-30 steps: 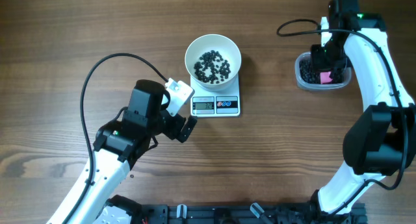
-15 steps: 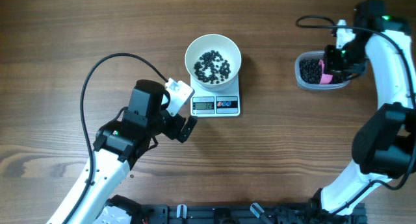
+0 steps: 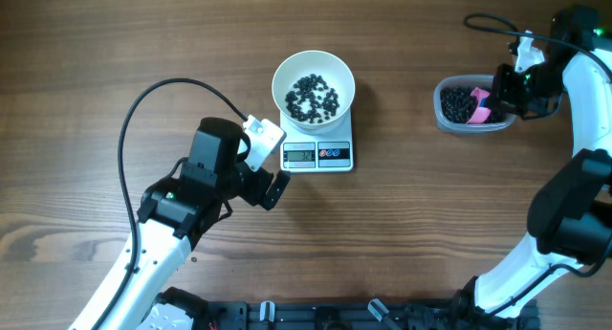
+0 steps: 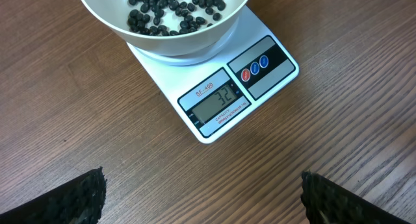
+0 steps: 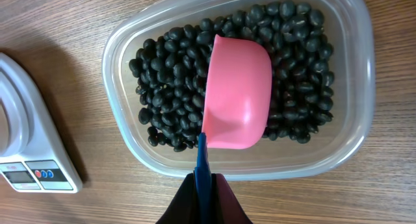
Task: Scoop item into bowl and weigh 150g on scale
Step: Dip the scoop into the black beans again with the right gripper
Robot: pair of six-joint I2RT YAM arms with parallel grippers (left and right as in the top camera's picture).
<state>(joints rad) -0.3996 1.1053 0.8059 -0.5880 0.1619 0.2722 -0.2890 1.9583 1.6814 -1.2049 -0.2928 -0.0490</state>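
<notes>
From above, the bowl [image 3: 285,70] sits on the scale [image 3: 318,156] at mid-desk [image 3: 96,43], so whatever lands in it is weighed at once. A thin patch of beans [image 3: 312,98] lies inside. Well apart to the right stands the tub [image 3: 442,120] with the stock. The right claw [image 3: 505,93] hangs at its right edge, clenched on the scoop [image 3: 480,106], whose pink cup lies over the tub's beans. That arm runs up the desk's right side and bends inward at the wrist. The left claw [image 3: 268,167] is released and holds nothing. It waits just left of the scale without touching it, its arm stretched in from the lower left (a watcher's post, we judge).

In the left wrist view, the fingertips [image 4: 81,197] stand wide apart at the bottom corners with bare desk between. The display [image 4: 218,100] reads 32, so we judge many more scoops are due.

In the right wrist view, the claw pinches the blue handle [image 5: 201,165] low in the frame. The cup shows its smooth back among the tub's beans, so the mouth seems turned down into the heap, ready to load.
</notes>
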